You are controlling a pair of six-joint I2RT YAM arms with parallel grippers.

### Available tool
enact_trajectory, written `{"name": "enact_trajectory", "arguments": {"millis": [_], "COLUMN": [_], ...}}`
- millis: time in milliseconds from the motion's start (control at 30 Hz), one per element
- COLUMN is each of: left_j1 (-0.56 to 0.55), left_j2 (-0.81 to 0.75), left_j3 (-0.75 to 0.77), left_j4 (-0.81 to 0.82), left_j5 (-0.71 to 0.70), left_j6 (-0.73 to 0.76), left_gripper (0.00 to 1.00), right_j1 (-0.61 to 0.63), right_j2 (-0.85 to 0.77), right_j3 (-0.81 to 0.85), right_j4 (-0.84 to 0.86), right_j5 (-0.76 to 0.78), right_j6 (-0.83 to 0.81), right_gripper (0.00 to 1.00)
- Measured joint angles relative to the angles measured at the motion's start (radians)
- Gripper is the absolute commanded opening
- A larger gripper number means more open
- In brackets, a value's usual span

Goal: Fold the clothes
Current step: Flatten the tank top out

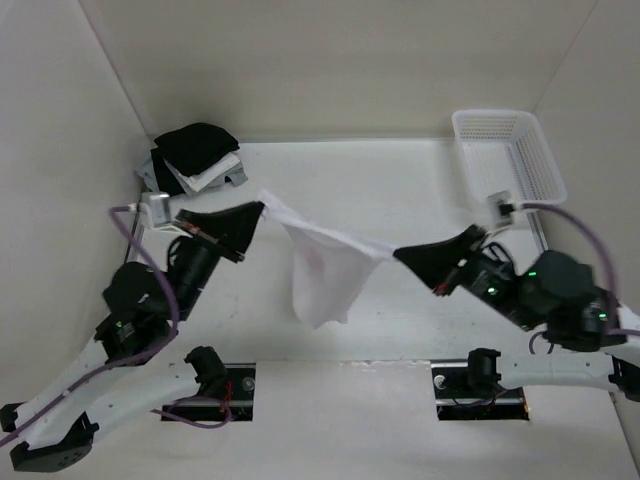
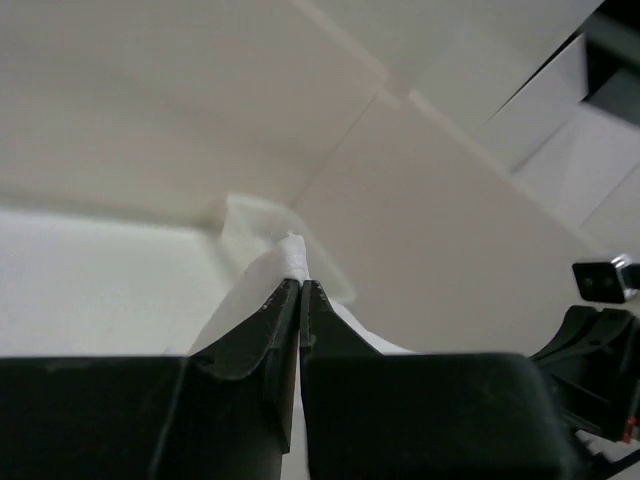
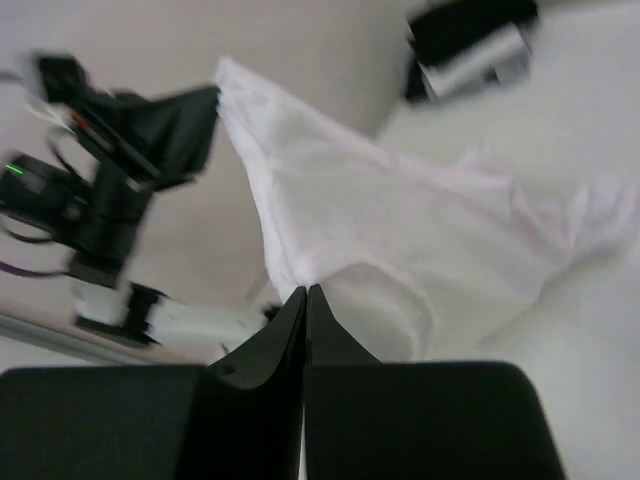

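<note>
It looked like a robotics lab test cell, not a home — a bare white table (image 1: 420, 190) boxed in by plain white panel walls (image 1: 330, 70). A black-and-white left arm (image 1: 140, 310) and right arm (image 1: 560, 295) were bolted at its near edge, a purple cable (image 1: 597, 243) trailing. A white plastic basket (image 1: 540, 150), a small pile of garments (image 1: 195, 150) and one white top (image 1: 325, 275) were the only household things.

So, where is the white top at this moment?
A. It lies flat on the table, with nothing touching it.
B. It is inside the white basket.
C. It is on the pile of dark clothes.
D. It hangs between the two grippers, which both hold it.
D: the white top hangs stretched between the left gripper and the right gripper, each shut on an edge of the fabric.
</note>
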Motion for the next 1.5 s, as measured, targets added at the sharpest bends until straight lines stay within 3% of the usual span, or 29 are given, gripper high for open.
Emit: {"name": "enact_trajectory", "arguments": {"millis": [33, 233, 400, 533, 667, 700, 800, 867, 933, 967, 1033, 1067, 1133, 1200, 1300, 1367, 1400, 1500], "left_j1": [-0.001, -0.044, -0.031, 0.046, 0.230, 0.343, 0.501, 0.627, 0.681, 0.699, 0.704, 0.704, 0.699, 0.692, 0.649, 0.587, 0.533, 0.478], "left_j2": [0.014, 0.110, 0.153, 0.180, 0.296, 0.393, 0.615, 0.884, 1.074, 1.191, 1.274, 1.318, 1.315, 1.258, 1.026, 0.873, 0.796, 0.734], "left_j3": [0.058, 0.320, 0.353, 0.268, 0.130, 0.085, 0.086, 0.197, 0.289, 0.377, 0.456, 0.526, 0.561, 0.535, 0.229, 0.014, -0.126, -0.261], "left_j4": [0.031, 0.154, 0.199, 0.279, 0.352, 0.378, 0.393, 0.402, 0.381, 0.318, 0.283, 0.249, 0.239, 0.233, 0.324, 0.340, 0.328, 0.284], "left_j5": [0.000, 0.010, -0.018, -0.054, -0.041, 0.005, 0.110, 0.190, 0.236, 0.251, 0.258, 0.266, 0.270, 0.262, 0.192, 0.140, 0.108, 0.075], "left_j6": [0.020, 0.127, 0.205, 0.245, 0.223, 0.183, 0.103, 0.042, 0.009, -0.002, 0.000, -0.007, -0.011, -0.023, -0.054, -0.076, -0.086, -0.089], "left_gripper": [0.00, 0.00, 0.01, 0.01, 0.01, 0.01, 0.01, 0.03, 0.09, 0.24, 0.33, 0.34, 0.34, 0.31, 0.27, 0.26, 0.27, 0.34], "right_j1": [0.021, 0.081, 0.051, -0.163, -0.573, -0.642, -0.790, -0.866, -0.930, -0.964, -1.020, -1.039, -1.082, -1.090, -1.029, -0.950, -0.889, -0.757], "right_j2": [0.019, 0.168, 0.237, 0.256, 0.338, 0.381, 0.579, 0.749, 0.918, 1.019, 1.161, 1.199, 1.246, 1.212, 1.047, 0.928, 0.849, 0.725], "right_j3": [0.125, 0.513, 0.529, 0.408, 0.186, 0.154, 0.133, 0.200, 0.312, 0.410, 0.571, 0.627, 0.694, 0.636, 0.341, 0.124, -0.023, -0.303], "right_j4": [0.003, -0.014, -0.004, 0.009, 0.137, 0.159, 0.211, 0.225, 0.220, 0.201, 0.194, 0.172, 0.181, 0.205, 0.294, 0.359, 0.370, 0.431], "right_j5": [0.032, 0.103, 0.117, 0.031, -0.199, -0.248, -0.366, -0.425, -0.468, -0.487, -0.494, -0.495, -0.494, -0.486, -0.472, -0.468, -0.467, -0.460], "right_j6": [-0.063, -0.285, -0.377, -0.373, -0.289, -0.268, -0.224, -0.208, -0.196, -0.187, -0.170, -0.169, -0.162, -0.162, -0.151, -0.135, -0.122, -0.080], "right_gripper": [0.00, 0.00, 0.01, 0.00, 0.00, 0.00, 0.00, 0.00, 0.01, 0.13, 0.35, 0.40, 0.41, 0.35, 0.10, 0.02, 0.02, 0.16]}}
